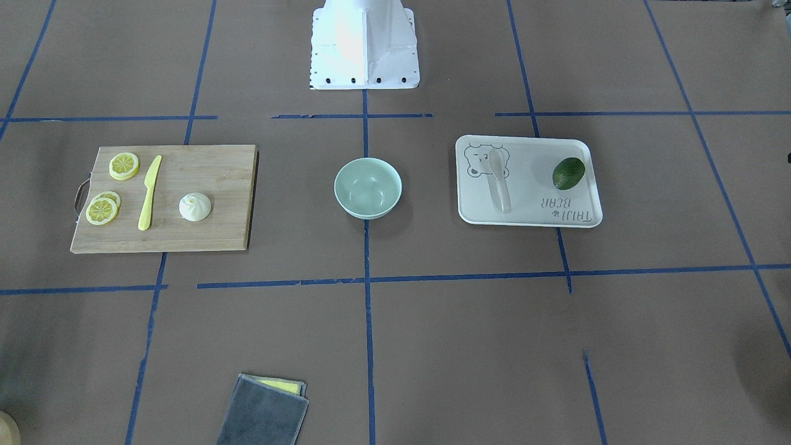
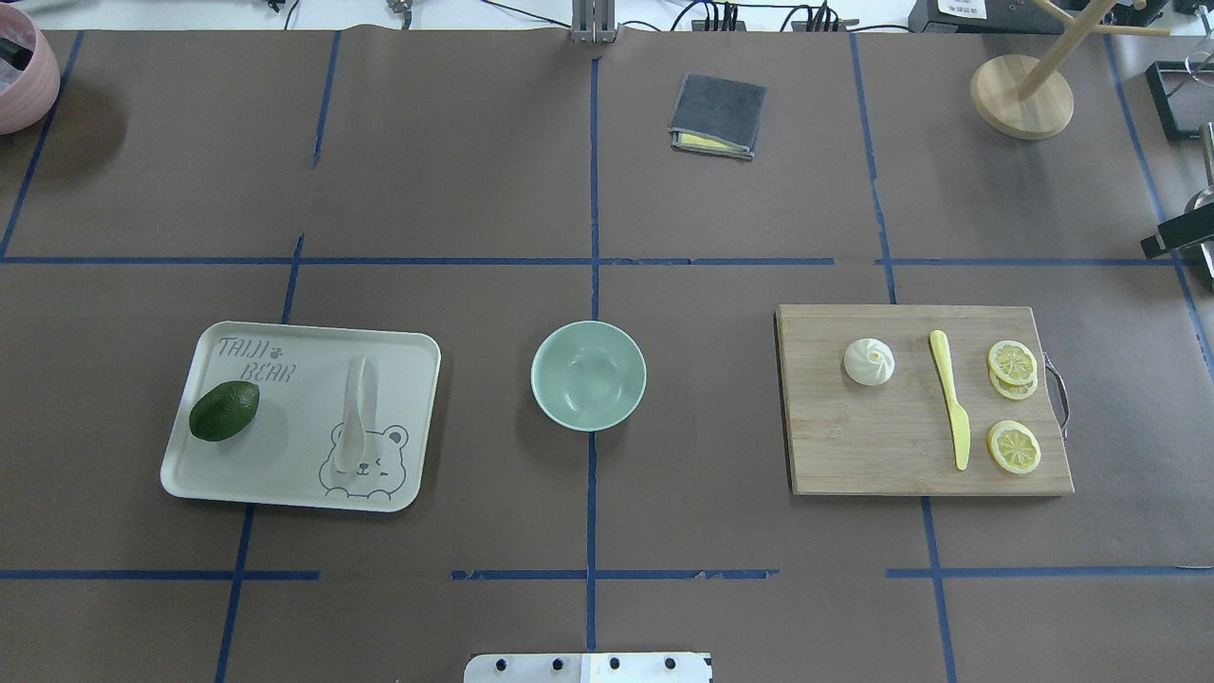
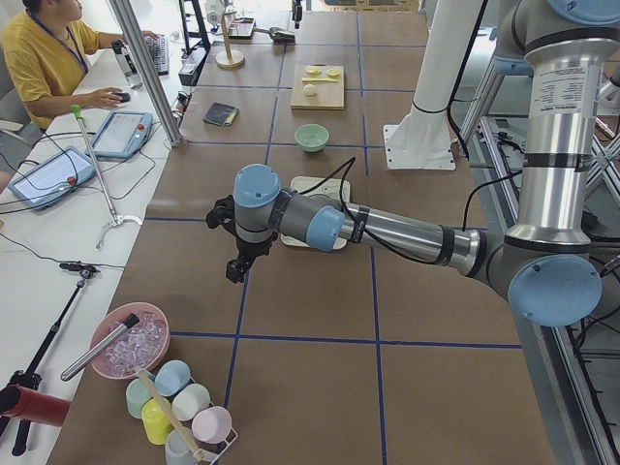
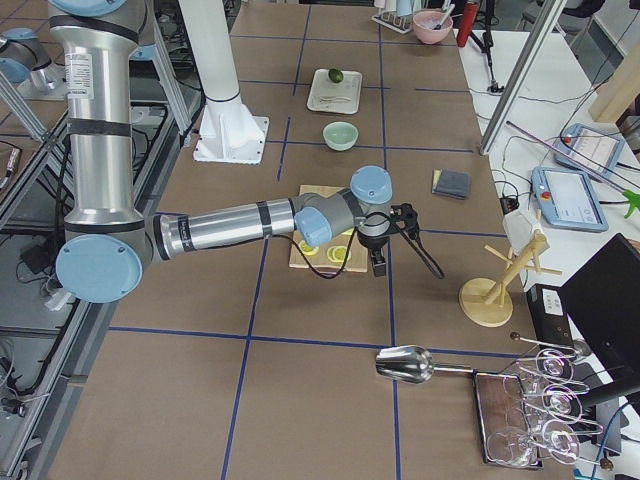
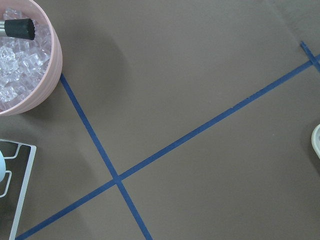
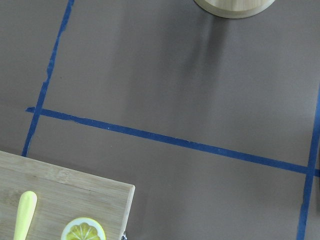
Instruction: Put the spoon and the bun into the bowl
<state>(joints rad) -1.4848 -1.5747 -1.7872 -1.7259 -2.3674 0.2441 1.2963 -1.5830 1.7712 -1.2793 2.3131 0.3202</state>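
The pale spoon point(image 1: 499, 182) lies on the white tray point(image 1: 525, 141), and it also shows in the overhead view point(image 2: 358, 413). The white bun point(image 1: 195, 206) sits on the wooden cutting board point(image 1: 204, 179); overhead it is at the board's left part point(image 2: 869, 361). The mint-green bowl point(image 1: 368, 188) stands empty at the table's centre point(image 2: 588, 375). My left gripper point(image 3: 235, 271) hangs beyond the tray near the table's left end. My right gripper point(image 4: 379, 265) hangs just past the cutting board. Both are open.
An avocado point(image 2: 224, 411) lies on the tray. A yellow knife point(image 2: 950, 398) and lemon slices point(image 2: 1013, 362) lie on the board. A folded grey cloth point(image 2: 717, 116) lies far centre. A pink ice bucket point(image 5: 45, 85) and a wooden stand point(image 2: 1021, 95) stand near the far corners.
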